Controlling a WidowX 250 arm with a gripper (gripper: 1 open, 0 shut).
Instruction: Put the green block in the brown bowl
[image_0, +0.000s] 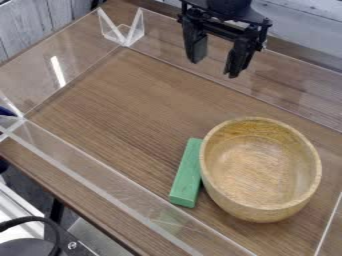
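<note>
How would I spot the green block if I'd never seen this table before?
Start at the wooden table with its clear plastic walls and find the round tan wooden bowl near the front right. Just to its left, flat on the table beside the rim, lies the green block. It is the only bright green thing there, a slim flat bar.

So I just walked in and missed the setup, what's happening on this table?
A single robot arm is working over a wooden table. Its gripper hangs open above the far side, pointing down and holding nothing. The green block lies flat on the table, right beside the brown bowl, against its left outer wall. The bowl looks empty, so the block has not yet been picked up.
</note>
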